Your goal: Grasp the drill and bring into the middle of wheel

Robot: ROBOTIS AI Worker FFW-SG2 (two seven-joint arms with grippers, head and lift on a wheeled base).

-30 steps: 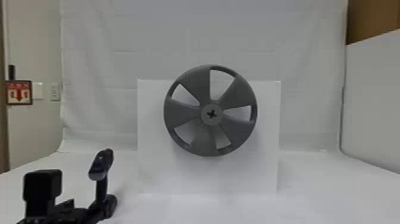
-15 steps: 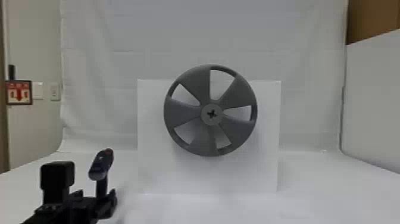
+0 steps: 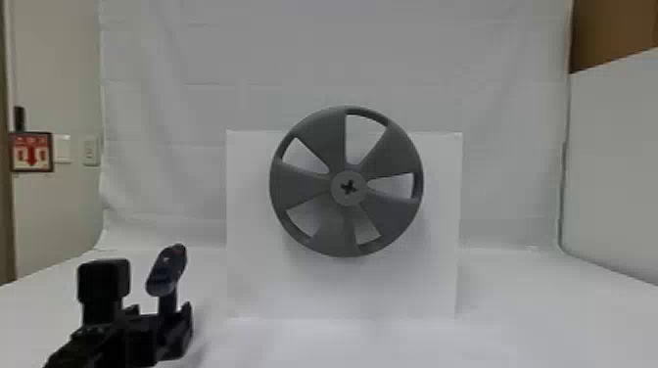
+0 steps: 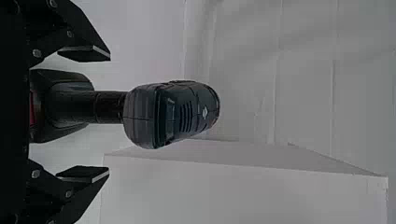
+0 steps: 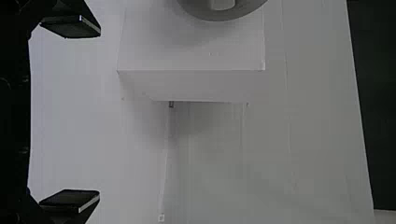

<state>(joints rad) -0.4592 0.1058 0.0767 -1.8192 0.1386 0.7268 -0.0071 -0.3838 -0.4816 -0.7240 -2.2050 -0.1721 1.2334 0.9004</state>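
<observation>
In the head view my left gripper [image 3: 159, 314] is at the drill [image 3: 166, 271] on the lower left, low around its handle. The left wrist view has my left gripper [image 4: 109, 113] open, its fingers apart on either side of the drill's handle [image 4: 107, 106], with gaps between. The dark drill body [image 4: 170, 114] lies beyond the fingertips, and its base is close to the palm. The grey wheel [image 3: 313, 147], with a cross-marked hub [image 3: 348, 186], stands in the middle. My right gripper [image 5: 99, 113] is open and holds nothing.
Behind the wheel is a white box-like stand [image 3: 254, 288] on the white-covered table [image 3: 553, 313]. A white cloth backdrop [image 3: 196, 122] hangs behind, with a white side panel [image 3: 617, 171] at right. In the right wrist view, part of the wheel [image 5: 224, 13] shows by the stand.
My left arm has moved rightward and a little up in the head view, closing in on the drill's handle. The drill and wheel have stayed in place.
</observation>
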